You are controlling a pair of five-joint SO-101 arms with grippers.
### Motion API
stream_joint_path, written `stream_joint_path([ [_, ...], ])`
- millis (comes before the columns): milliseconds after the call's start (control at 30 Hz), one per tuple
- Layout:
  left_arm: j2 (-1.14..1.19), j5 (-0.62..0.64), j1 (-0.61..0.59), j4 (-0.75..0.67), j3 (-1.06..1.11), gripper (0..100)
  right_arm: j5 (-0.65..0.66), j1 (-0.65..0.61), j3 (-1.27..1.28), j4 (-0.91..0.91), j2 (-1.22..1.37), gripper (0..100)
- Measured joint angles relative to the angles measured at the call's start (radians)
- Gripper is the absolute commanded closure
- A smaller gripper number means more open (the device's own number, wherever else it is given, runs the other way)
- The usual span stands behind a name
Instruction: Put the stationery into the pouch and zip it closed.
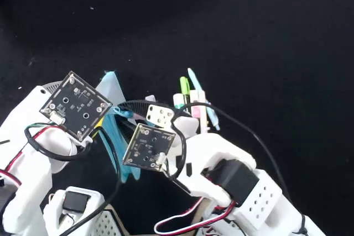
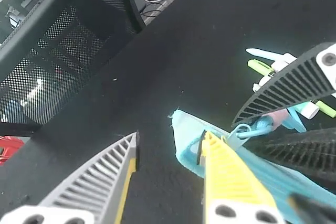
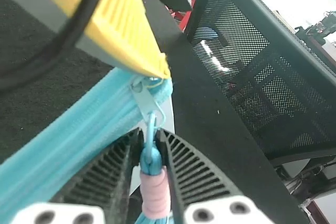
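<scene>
One turquoise pouch of soft fabric lay on the black, felt-like table, below the two arms. Its zipper had one small metal zipper pull with a blue cord, and a pink sleeve sat on this cord.

The stationery lay outside the pouch, just beside it, as a tight group of thin, smooth plastic sticks. I counted at least four of them: one green marker, one light blue pen, and white and pink ones. The exact number I cannot tell.

The right gripper had two black ribbed fingers, pressed together on the zipper pull and its cord. The left gripper stood wide apart and grasped nothing. Its yellow ribbed finger rested on the end of the pouch, and its grey finger was over the bare table.
</scene>
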Motion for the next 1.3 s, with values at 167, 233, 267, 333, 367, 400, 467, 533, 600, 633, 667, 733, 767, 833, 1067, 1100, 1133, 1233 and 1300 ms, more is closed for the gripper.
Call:
stream_joint_path([
  [167,0.000,0.000,0.002,0.032,0.000,94,0.000,0.031,0.002,0.000,-0.005,98.8],
  [233,0.002,0.021,0.002,0.044,0.011,98,-0.018,0.063,-0.008,-0.009,-0.002,98.8],
  [267,0.005,0.044,0.003,0.044,0.018,97,-0.041,0.077,-0.018,-0.014,0.005,98.8],
  [333,0.009,0.104,0.003,0.043,0.023,97,-0.097,0.106,-0.041,-0.025,0.011,98.8],
  [367,0.006,0.135,0.003,0.043,0.026,97,-0.120,0.118,-0.054,-0.025,0.011,98.8],
  [400,0.003,0.163,0.003,0.043,0.026,97,-0.141,0.126,-0.061,-0.025,0.011,98.8],
  [467,0.008,0.219,0.003,0.038,0.026,97,-0.158,0.135,-0.064,-0.026,0.012,98.8],
  [533,0.008,0.262,0.003,0.038,0.026,97,-0.164,0.137,-0.064,-0.029,0.012,98.8],
  [600,0.008,0.299,-0.006,0.038,0.026,97,-0.167,0.137,-0.064,-0.037,0.012,98.8],
  [633,0.008,0.311,-0.008,0.038,0.026,97,-0.170,0.137,-0.064,-0.043,0.012,98.8],
  [667,0.008,0.319,-0.009,0.038,0.026,97,-0.172,0.137,-0.064,-0.051,0.012,98.8],
  [733,0.008,0.327,-0.012,0.038,0.026,97,-0.173,0.137,-0.064,-0.066,0.012,98.8],
  [767,0.008,0.330,-0.012,0.038,0.026,97,-0.173,0.137,-0.069,-0.075,0.012,98.8],
  [833,0.008,0.333,-0.015,0.038,0.026,97,-0.173,0.149,-0.095,-0.098,0.015,98.8],
  [1067,0.011,0.427,-0.015,0.026,0.025,97,-0.173,0.155,-0.265,-0.054,0.129,98.8],
  [1100,0.015,0.442,-0.015,0.026,0.025,97,-0.173,0.164,-0.273,-0.028,0.147,98.8],
  [1133,0.015,0.454,-0.021,0.032,0.026,97,-0.173,0.178,-0.279,-0.005,0.161,98.8],
  [1233,0.008,0.463,-0.031,0.032,0.049,97,-0.175,0.196,-0.284,0.055,0.175,98.8],
  [1300,0.012,0.462,-0.028,0.043,0.081,97,-0.175,0.195,-0.285,0.080,0.175,98.8],
])
